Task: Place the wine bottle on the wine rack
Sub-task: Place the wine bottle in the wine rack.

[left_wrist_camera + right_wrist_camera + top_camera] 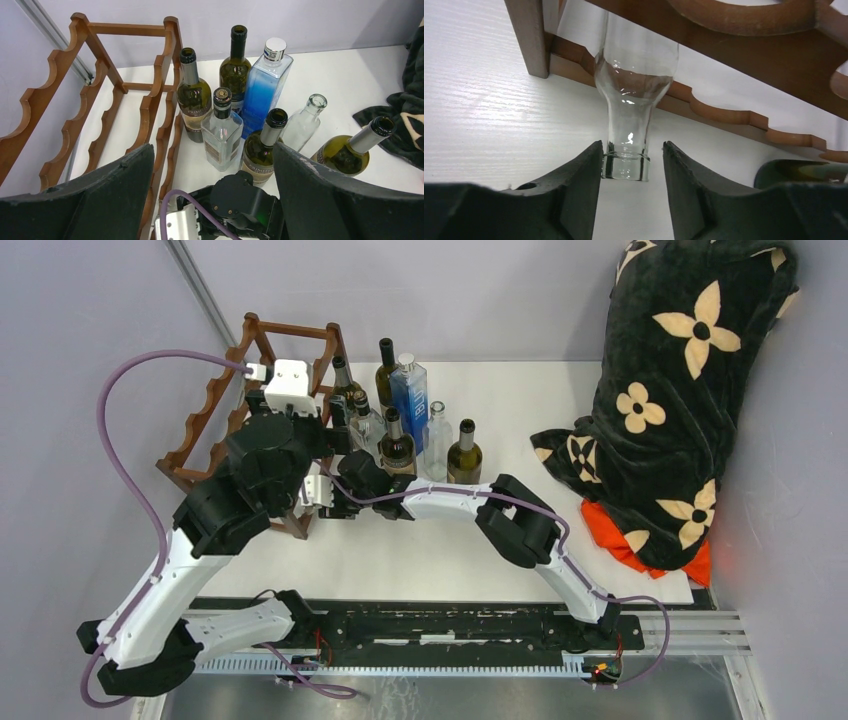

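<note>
Clear glass bottle (pixel 631 95) pokes its neck straight at the right gripper (pixel 632 148), body running off under a rail of the rack (pixel 744 117). That gripper's narrow around the neck, tiny gap one side. Meanwhile the left gripper (pixel 212 150) hangs wide open above.

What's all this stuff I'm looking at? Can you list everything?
wine rack: one, reddish-brown wood, table's back left
green bottles: four, dark green, standing right of the rack
blue bottle: one, blue, among them
clear bottles: two, see-through, standing in that cluster
lying clear bottle: one, see-through, at the rack's base
blanket: one, black with cream flowers, far right
orange cloth: one, under the blanket
left gripper: one, black, open, by the rack
right gripper: one, black, fingers either side of the lying bottle's neck
</note>
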{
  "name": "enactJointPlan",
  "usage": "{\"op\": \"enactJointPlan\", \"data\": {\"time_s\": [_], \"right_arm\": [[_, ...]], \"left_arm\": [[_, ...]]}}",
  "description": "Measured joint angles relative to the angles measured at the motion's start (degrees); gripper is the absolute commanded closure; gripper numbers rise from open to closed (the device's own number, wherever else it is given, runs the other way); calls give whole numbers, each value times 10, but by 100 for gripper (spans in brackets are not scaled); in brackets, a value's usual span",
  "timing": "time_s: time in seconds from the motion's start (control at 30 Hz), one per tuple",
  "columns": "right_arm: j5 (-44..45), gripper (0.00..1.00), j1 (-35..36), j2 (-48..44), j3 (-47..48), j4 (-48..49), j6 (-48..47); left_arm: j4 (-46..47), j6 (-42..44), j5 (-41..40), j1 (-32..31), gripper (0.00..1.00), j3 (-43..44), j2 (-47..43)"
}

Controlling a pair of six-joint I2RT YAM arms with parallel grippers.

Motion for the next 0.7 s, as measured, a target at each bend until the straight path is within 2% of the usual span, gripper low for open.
{"op": "enactJointPlan", "data": {"time_s": [0.37,0.47,0.57,0.7], "right_arm": [[-16,53,0,19,12,-4,-6],[-15,64,0,19,12,-4,-7],[-11,81,0,19,12,-3,-7],[-9,92,0,19,10,1,-7]], "left_arm": [[-15,0,0,0,7,20,13],[-17,0,0,0,7,22,14],[-22,0,0,0,8,24,14],[-25,0,0,0,7,24,14]]}}
